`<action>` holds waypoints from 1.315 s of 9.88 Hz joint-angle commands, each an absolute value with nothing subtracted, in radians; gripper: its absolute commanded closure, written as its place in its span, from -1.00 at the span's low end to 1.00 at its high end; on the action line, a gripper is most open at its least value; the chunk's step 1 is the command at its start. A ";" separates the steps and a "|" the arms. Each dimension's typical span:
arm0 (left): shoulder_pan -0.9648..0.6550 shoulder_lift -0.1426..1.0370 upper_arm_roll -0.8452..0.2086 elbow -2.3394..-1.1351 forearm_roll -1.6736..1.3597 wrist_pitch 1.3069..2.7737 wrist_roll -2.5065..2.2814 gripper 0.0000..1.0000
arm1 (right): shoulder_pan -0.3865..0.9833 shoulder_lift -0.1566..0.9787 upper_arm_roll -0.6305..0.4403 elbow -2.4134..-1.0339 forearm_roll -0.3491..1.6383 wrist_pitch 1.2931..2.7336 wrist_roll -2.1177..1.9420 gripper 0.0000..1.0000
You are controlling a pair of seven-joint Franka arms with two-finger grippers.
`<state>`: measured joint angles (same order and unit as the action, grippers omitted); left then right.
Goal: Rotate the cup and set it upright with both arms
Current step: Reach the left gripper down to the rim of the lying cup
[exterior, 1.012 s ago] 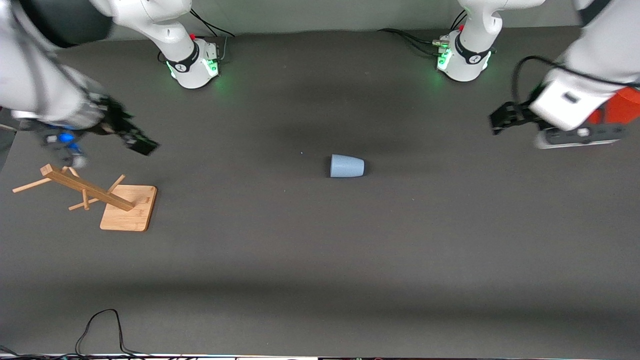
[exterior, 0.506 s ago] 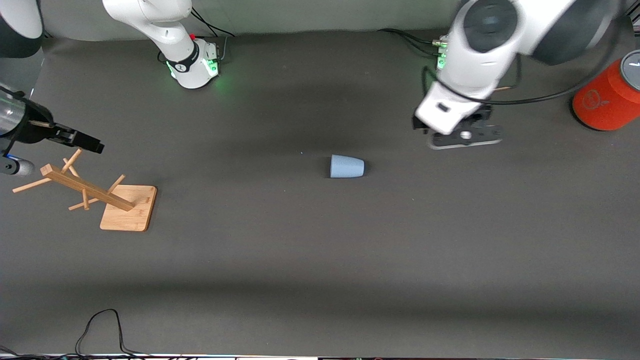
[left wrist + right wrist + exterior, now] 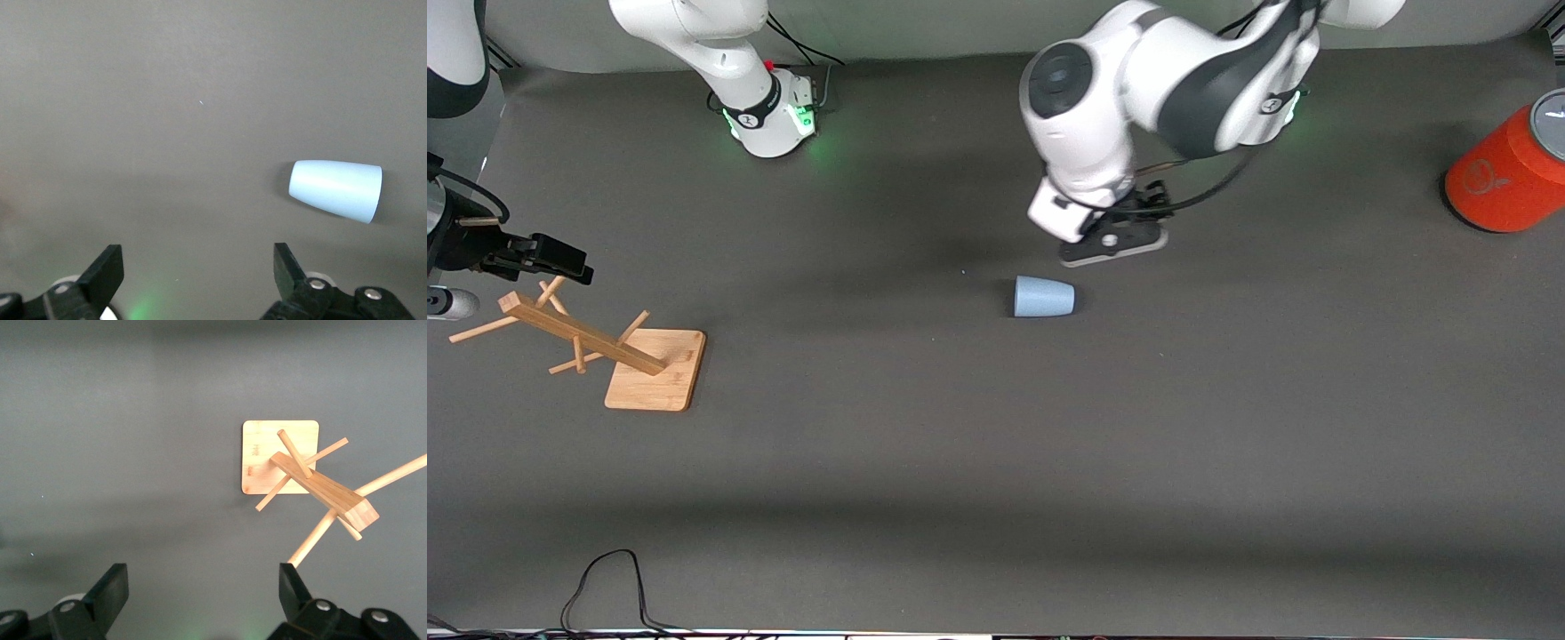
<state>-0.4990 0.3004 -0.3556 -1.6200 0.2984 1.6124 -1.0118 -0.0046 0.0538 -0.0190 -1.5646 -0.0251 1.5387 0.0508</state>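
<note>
While the pale-blue plastic cup [image 3: 1043, 296] lies on its side mid-desk [image 3: 996, 462], the left claw [image 3: 197, 280] hangs high up and a little to one side of it, released. Right claw [image 3: 200, 603], also released, waits over the wooden peg stand [image 3: 596, 342]. Cup probably light, rigid, slick; pinch across its tapered wall.

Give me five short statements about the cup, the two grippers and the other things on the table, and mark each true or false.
1. The small pale-blue plastic cup lies on its side. True.
2. The left gripper is shut on the cup. False: it is open, over the table beside the cup, holding nothing.
3. The right gripper is open over the wooden peg rack. True.
4. The large orange can lies tipped over beside the cup. False: it stands at the left arm's end of the table.
5. The cup hangs on the rack. False: it rests on the table.
</note>
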 commanded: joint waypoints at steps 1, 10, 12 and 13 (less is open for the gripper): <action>-0.589 0.421 -0.342 -1.530 0.389 1.608 -1.147 -1.00 | 0.008 0.040 -0.028 -1.585 -0.035 1.581 -0.035 -1.00; -0.813 0.850 -0.328 -1.275 0.632 1.608 -1.410 -0.98 | 0.028 0.031 -0.046 -1.586 -0.035 1.594 -0.067 -1.00; -0.815 0.870 -0.304 -1.275 0.649 1.611 -1.408 -0.88 | 0.029 0.034 -0.045 -1.586 -0.034 1.595 -0.067 -1.00; -0.819 0.876 -0.302 -1.264 0.649 1.611 -1.408 -0.62 | 0.029 0.038 -0.044 -1.583 -0.031 1.598 -0.067 -1.00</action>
<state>-0.7927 0.8579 -0.3220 -1.3092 0.6318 1.6237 -1.3970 0.0138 0.0514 -0.0316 -1.5704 -0.0252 1.5845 -0.0452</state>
